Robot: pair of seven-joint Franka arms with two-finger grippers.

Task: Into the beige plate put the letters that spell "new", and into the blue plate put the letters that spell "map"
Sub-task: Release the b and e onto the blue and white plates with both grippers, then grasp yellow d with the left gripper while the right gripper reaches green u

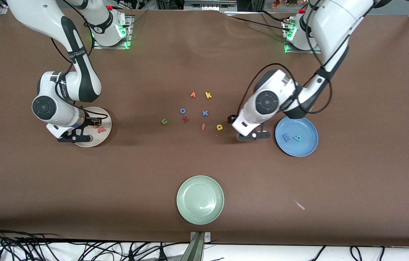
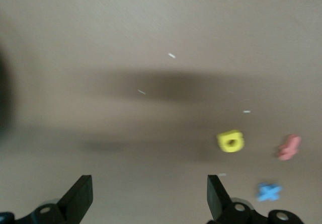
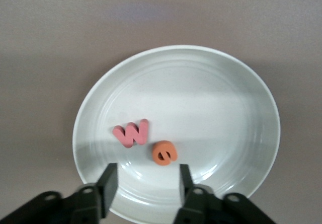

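The beige plate [image 1: 92, 142] [image 3: 216, 108] lies toward the right arm's end of the table. On it lie a salmon-red "w" [image 3: 132, 133] [image 1: 100, 129] and an orange "e" [image 3: 164, 152]. My right gripper [image 1: 75, 139] [image 3: 146, 183] hangs open just over the plate, nothing between its fingers. The blue plate [image 1: 306, 125] holds a blue "m" [image 1: 286, 137] and a teal "a" [image 1: 297, 138]. My left gripper [image 1: 253, 136] [image 2: 148, 199] is wide open and empty over bare table, between the blue plate and the yellow "p" [image 1: 219, 127] [image 2: 231, 141]. The green "n" [image 1: 164, 121] lies on the table.
Loose letters lie mid-table: orange "f" [image 1: 203, 126], blue "x" [image 1: 205, 113] [image 2: 269, 192], blue "o" [image 1: 182, 111], a dark red letter [image 1: 185, 119], yellow "k" [image 1: 208, 95], another orange letter [image 1: 192, 95]. A pale green plate [image 1: 200, 214] stands nearest the front camera.
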